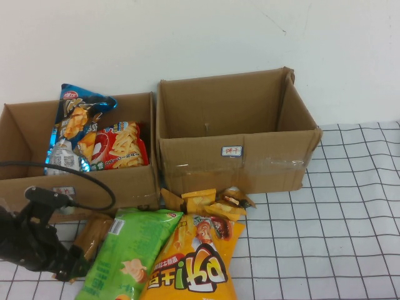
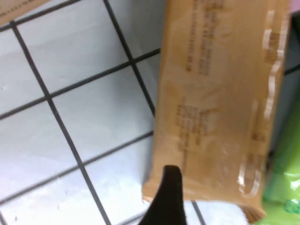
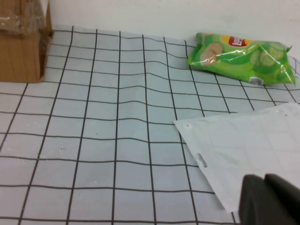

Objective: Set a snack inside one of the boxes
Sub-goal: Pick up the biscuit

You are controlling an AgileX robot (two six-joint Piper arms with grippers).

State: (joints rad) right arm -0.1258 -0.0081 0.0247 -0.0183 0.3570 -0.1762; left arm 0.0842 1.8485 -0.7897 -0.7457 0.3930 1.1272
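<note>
Two open cardboard boxes stand at the back. The left box (image 1: 19, 134) holds a blue bag and a red bag. The right box (image 1: 250, 159) looks empty. A tan snack packet (image 1: 94, 234) lies in front of the left box and fills the left wrist view (image 2: 215, 93). My left gripper (image 1: 72, 265) is low at the packet's near end, open; one dark finger (image 2: 166, 197) shows at the packet's corner and the other is out of frame. My right gripper (image 3: 269, 201) is shut and empty over a white sheet (image 3: 248, 140); it is outside the high view.
A green bag (image 1: 128, 256) and a yellow bag (image 1: 194, 262) lie beside the tan packet, with small orange packets (image 1: 209, 203) behind them. A green chip bag (image 3: 241, 58) and a box corner (image 3: 21, 47) show in the right wrist view. A black cable (image 1: 81, 178) loops over the left box.
</note>
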